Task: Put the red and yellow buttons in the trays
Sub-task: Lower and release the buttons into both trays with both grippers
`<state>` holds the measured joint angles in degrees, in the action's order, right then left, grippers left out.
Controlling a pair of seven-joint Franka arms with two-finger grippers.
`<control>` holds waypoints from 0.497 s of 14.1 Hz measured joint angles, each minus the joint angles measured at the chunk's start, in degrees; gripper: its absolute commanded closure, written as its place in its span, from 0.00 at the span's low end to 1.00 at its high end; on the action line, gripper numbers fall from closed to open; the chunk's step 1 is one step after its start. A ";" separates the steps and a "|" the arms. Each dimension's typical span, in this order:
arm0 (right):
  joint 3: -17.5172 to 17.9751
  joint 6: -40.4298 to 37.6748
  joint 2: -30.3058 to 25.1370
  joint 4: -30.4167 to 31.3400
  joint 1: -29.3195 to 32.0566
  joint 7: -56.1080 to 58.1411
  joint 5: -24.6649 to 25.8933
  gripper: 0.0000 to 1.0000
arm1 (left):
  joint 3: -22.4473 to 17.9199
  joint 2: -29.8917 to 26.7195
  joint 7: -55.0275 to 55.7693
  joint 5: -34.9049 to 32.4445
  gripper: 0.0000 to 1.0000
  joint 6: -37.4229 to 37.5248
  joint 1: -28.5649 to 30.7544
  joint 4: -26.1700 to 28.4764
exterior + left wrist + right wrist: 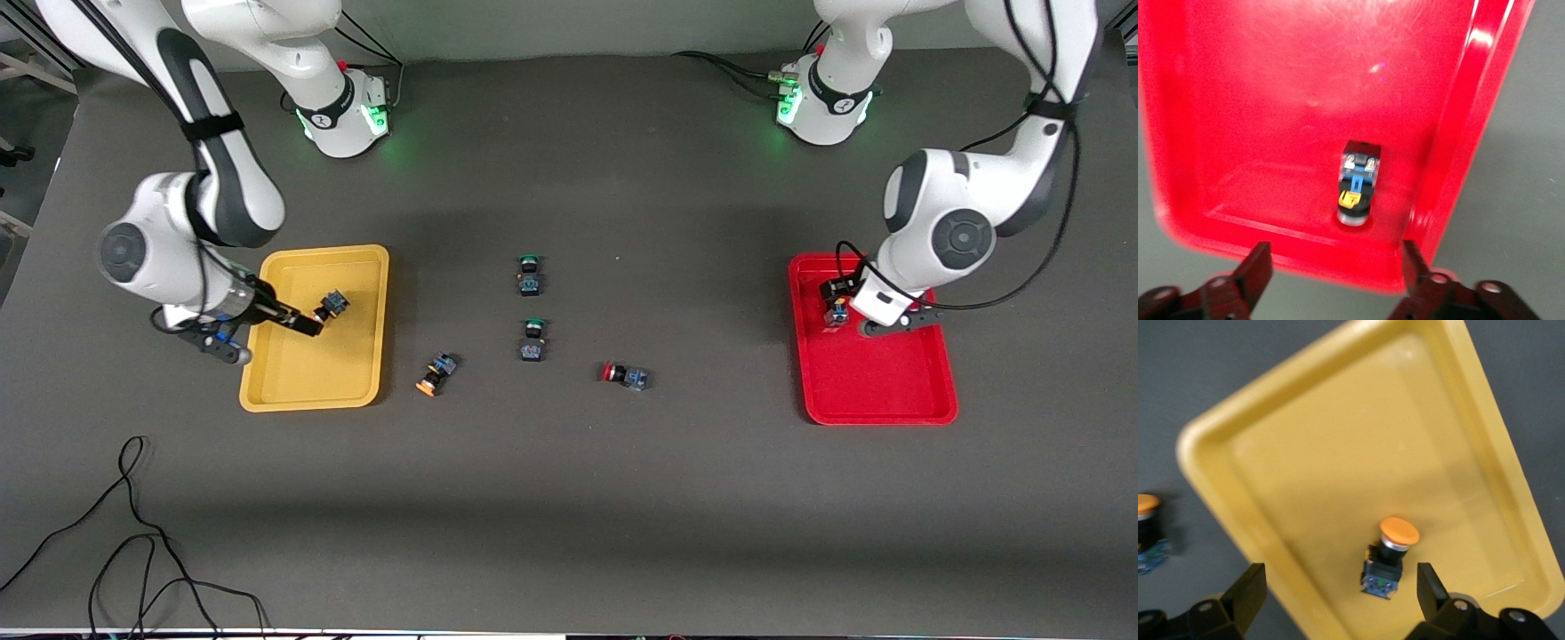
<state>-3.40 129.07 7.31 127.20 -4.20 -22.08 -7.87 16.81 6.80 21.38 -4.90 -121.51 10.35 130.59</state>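
Observation:
The yellow tray (pixel 320 364) lies toward the right arm's end of the table and holds one orange-yellow-capped button (pixel 333 304). My right gripper (pixel 309 322) is open and empty just above that button (pixel 1390 553), over the tray (pixel 1338 453). The red tray (pixel 880 382) lies toward the left arm's end and holds one button (pixel 836 313), lying near a corner (pixel 1356 187). My left gripper (pixel 852 311) is open and empty over that corner (pixel 1336 261). A second orange-yellow button (pixel 436 373) and a red-capped button (pixel 625 374) lie on the table between the trays.
Two green-capped buttons (pixel 529 274) (pixel 532 340) stand mid-table, one nearer the front camera than the other. A loose black cable (pixel 133 533) lies near the table's front edge at the right arm's end. The second orange-yellow button shows beside the yellow tray in the right wrist view (pixel 1146 530).

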 measured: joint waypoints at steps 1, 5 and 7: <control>0.31 -2.84 -0.26 -3.40 -0.10 -0.33 -0.04 0.00 | 0.34 -0.97 0.00 0.00 0.01 6.61 -0.06 -4.50; 4.10 -12.06 0.01 -15.28 -0.80 -5.41 -0.05 0.00 | 2.73 -4.29 -0.09 0.22 0.01 27.73 -0.43 -23.70; 7.10 -16.38 1.21 -20.38 -1.09 -10.35 -0.05 0.00 | 5.35 -4.47 0.18 0.74 0.00 31.56 -1.01 -30.58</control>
<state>3.70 112.69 8.51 106.82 -5.29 -32.43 -7.92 22.16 2.33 21.56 -4.16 -89.96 9.34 100.01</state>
